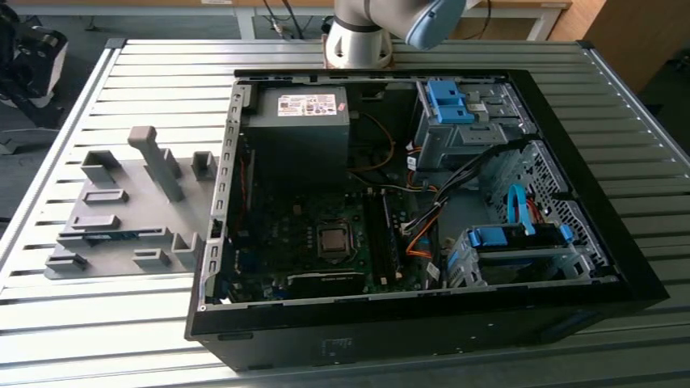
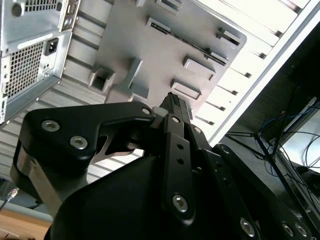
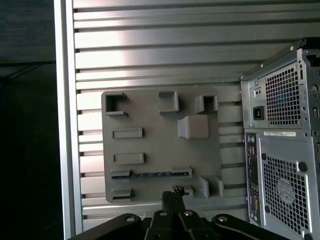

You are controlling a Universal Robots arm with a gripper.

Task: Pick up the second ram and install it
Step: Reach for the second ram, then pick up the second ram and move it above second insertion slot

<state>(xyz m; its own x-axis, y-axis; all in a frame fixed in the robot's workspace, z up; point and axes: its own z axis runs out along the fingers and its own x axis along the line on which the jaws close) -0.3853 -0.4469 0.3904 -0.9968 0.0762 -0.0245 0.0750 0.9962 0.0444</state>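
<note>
Second ram (image 3: 150, 174) lies in the grey holder tray (image 3: 160, 137) beside the computer case (image 3: 280, 165), gripper (image 3: 173, 192) pinched together, empty.

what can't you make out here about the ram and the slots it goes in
First wrist view: the second ram shows just a blue edge in the grey holder plate; the slot hides its chips and label.
Exterior view: the motherboard memory slots are too dark to tell which are filled.
Second wrist view: the gripper covers the holder plate's near edge.
</note>
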